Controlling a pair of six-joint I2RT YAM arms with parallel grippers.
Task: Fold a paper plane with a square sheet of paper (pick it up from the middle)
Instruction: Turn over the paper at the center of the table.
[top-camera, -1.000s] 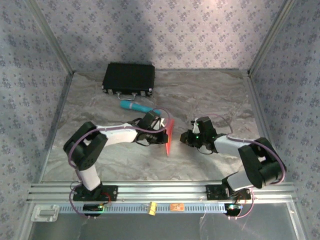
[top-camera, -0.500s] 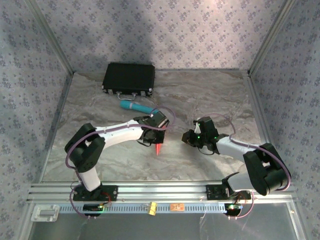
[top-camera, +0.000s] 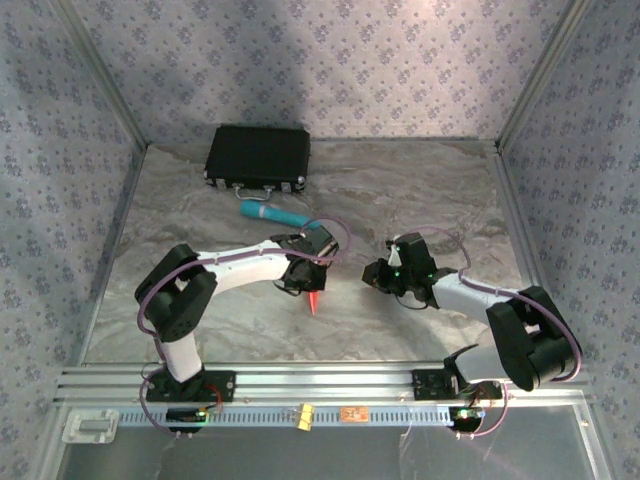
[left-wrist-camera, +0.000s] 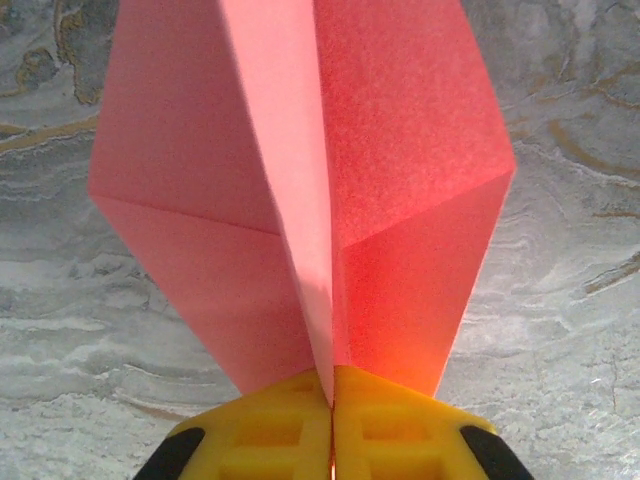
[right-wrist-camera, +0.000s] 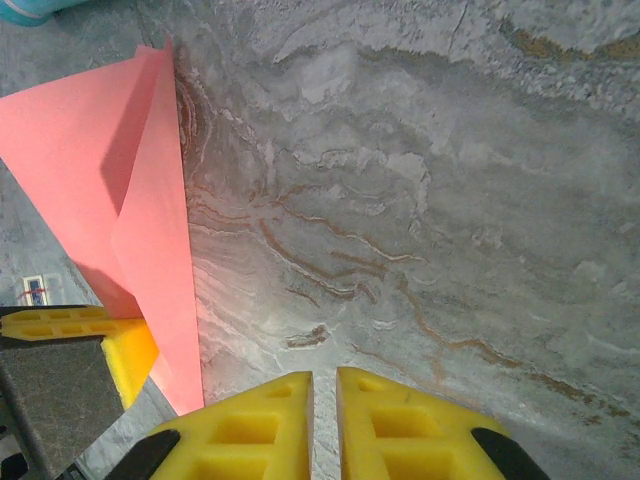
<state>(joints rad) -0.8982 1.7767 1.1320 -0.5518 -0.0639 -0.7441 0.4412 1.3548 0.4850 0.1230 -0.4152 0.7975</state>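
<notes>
My left gripper (left-wrist-camera: 332, 380) is shut on the salmon-pink sheet of paper (left-wrist-camera: 300, 180), pinching it at its centre crease. The paper is folded into a pointed shape, with two flaps spreading left and right of the crease. From above, the left gripper (top-camera: 308, 280) sits mid-table and the paper (top-camera: 316, 300) shows as a thin red sliver pointing toward the near edge. My right gripper (top-camera: 372, 275) hovers a short way to its right, apart from it. In the right wrist view the right gripper (right-wrist-camera: 324, 385) is slightly open with nothing in it, and the paper (right-wrist-camera: 140, 200) stands to its left.
A teal cylinder (top-camera: 270, 212) lies behind the left arm. A black case (top-camera: 258, 157) sits at the back left. Patterned walls close in the marbled table (top-camera: 430, 190) on three sides, and a metal rail (top-camera: 320, 380) runs along the near edge.
The left gripper has turned the paper from a broad tilted face to edge-on and brought it slightly nearer the front. The right gripper has barely moved.
</notes>
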